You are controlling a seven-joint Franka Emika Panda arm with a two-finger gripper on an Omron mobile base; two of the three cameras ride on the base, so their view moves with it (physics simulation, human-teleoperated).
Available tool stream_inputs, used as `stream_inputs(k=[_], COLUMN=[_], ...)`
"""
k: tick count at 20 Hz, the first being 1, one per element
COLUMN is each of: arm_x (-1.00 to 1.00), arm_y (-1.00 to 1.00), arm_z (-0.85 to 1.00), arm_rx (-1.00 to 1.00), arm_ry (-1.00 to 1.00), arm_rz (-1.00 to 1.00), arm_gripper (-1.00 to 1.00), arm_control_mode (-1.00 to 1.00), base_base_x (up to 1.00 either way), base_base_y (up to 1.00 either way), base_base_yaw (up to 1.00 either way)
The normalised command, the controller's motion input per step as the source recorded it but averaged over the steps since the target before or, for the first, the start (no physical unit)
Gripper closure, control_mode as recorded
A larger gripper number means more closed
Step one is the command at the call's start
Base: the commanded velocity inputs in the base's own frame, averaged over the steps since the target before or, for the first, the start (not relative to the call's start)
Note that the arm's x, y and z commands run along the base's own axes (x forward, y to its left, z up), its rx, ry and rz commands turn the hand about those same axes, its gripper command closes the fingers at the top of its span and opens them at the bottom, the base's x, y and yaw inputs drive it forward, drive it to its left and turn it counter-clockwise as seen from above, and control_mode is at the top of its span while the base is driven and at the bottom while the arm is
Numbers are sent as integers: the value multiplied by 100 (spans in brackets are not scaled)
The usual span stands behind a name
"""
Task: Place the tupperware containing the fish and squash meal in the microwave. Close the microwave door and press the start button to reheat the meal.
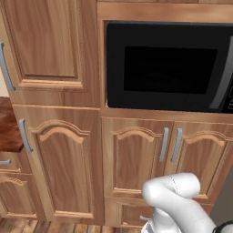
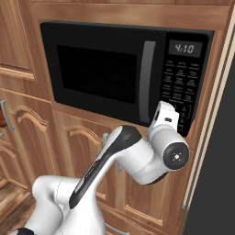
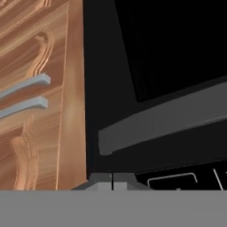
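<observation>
I see the microwave [image 2: 124, 73] set into a wall of warm brown wood cabinets [image 1: 59, 159], their panels carved with arched mouldings and fitted with slim grey bar pulls. Its door [image 1: 168, 66] is shut: a wide glossy black slab with a darker window, flat against the frame in both base views. The long curved grey handle [image 2: 147, 80] runs vertically beside the keypad panel [image 2: 183, 87], whose small pale buttons are too fine for me to read; the display above them glows with digits.

From the right base camera, the smooth white arm with its dark joints bends up in front of the lower cabinets, and the hand reaches the bottom of the keypad panel. The gripper [image 3: 112, 179] itself is hidden there behind the wrist. In the hand view I can just make out its two small tips pressed together at the bottom edge, so the jaws are closed with nothing between them. That view is rolled sideways: the grey handle crosses it as a slanted bar, black glass above, faint button outlines at the lower right.

The dark window lets me see nothing inside, so I cannot tell where the tupperware or its meal sits. In the left base view the microwave's right edge is cut off.
</observation>
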Motion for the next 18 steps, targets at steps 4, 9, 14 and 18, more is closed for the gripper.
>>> stream_inputs(k=[4, 9, 14, 18], arm_x=[25, 23, 22, 23], arm_y=[-12, -14, -14, -13], arm_z=[-14, -10, -10, -12], arm_rx=[0, 0, 0, 0], arm_ry=[0, 0, 0, 0], arm_rz=[0, 0, 0, 0], arm_gripper=[100, 100, 100, 100], arm_control_mode=[-100, -100, -100, -100], base_base_x=[0, 0, 0, 0], base_base_y=[0, 0, 0, 0], base_base_yaw=[0, 0, 0, 0])
